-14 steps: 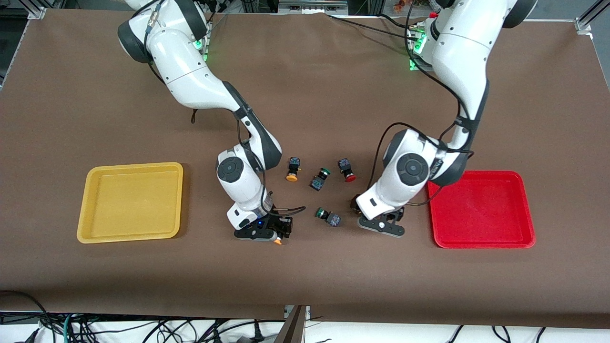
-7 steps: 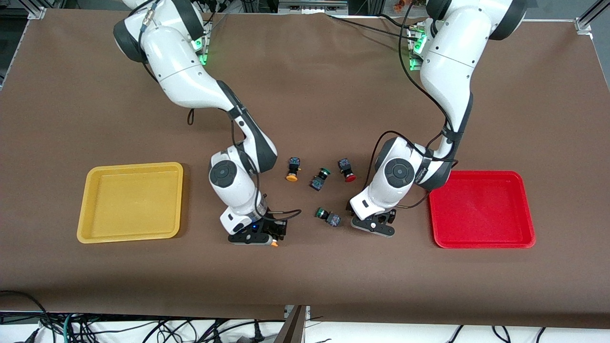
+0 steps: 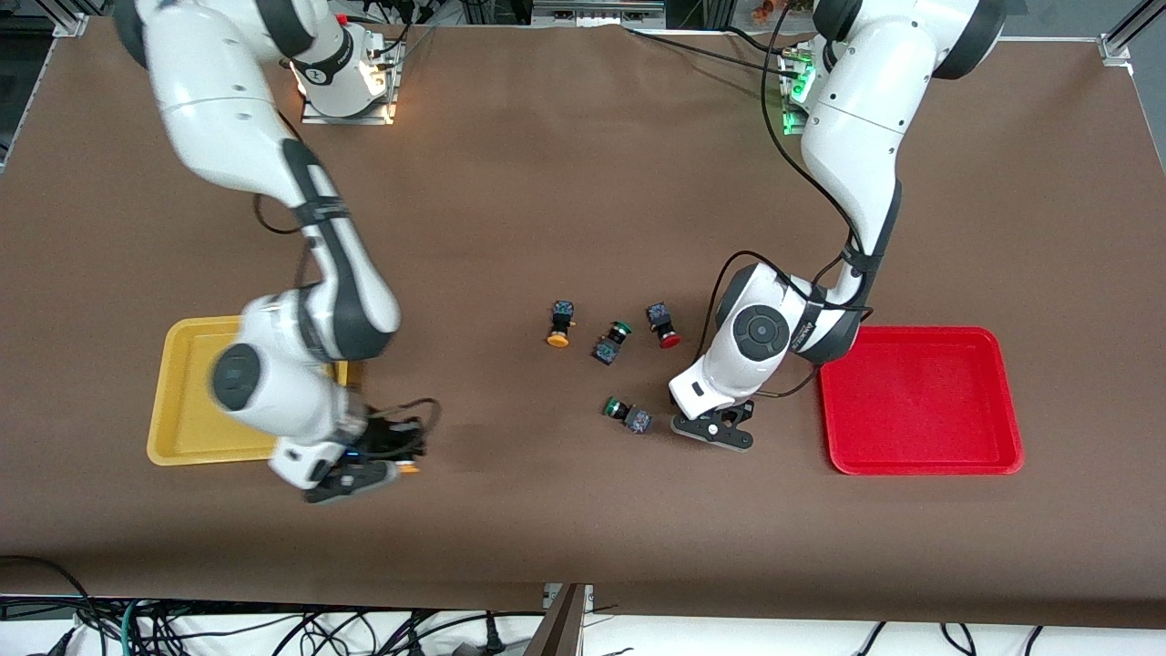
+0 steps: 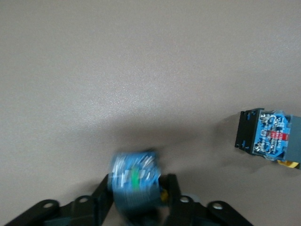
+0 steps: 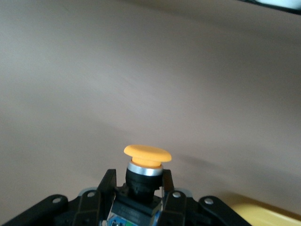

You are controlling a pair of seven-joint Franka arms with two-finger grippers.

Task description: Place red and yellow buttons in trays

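One yellow button (image 5: 146,162) sits clamped in the right gripper (image 3: 387,465) just beside the yellow tray (image 3: 182,401), so carry it over the rim before releasing, while the left gripper (image 3: 720,428), once clamped on a button (image 4: 134,181), should lift straight toward the red tray (image 3: 920,401).

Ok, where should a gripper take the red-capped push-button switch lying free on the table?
By its dark blocky body, from above: the red-capped switch lies on its side, cap toward the front camera, leaving flat body sides exposed. The left gripper sits low near it; the right gripper, by the yellow plastic tray, holds an orange-capped switch.
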